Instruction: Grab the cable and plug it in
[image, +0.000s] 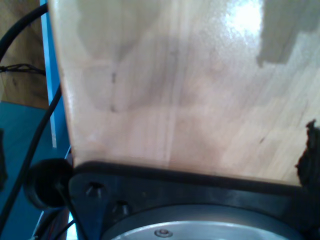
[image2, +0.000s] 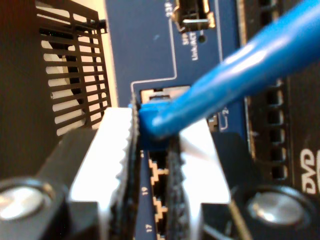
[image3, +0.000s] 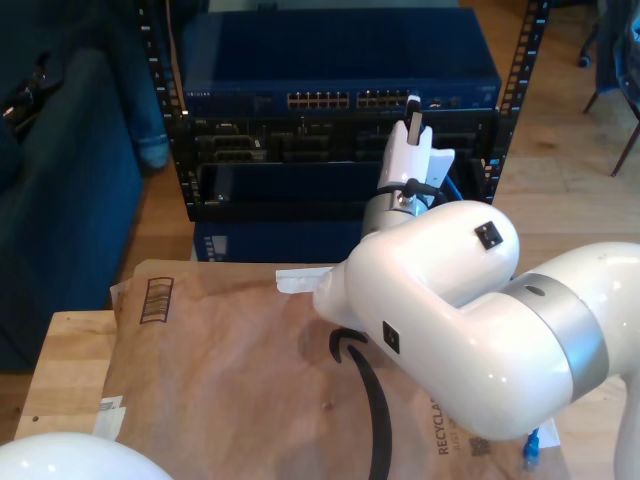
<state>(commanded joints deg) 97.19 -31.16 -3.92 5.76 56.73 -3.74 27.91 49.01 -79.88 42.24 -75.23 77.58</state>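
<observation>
second gripper: my second gripper (image2: 150, 150) has its jaws pinched on the cable (image2: 235, 75) plug end, right at the switch (image3: 340, 65) ports

cable: runs off from the jaws; another blue plug (image3: 531, 447) lies near the exterior view's lower right

rack (image3: 340, 150): holds the blue switch up top, darker units below

first gripper: open, just wood (image: 190, 85) in its camera

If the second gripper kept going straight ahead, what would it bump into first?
Most likely the blue network switch: my second gripper, shut on the cable, points its plug at the port row. How far off is unclear.
</observation>
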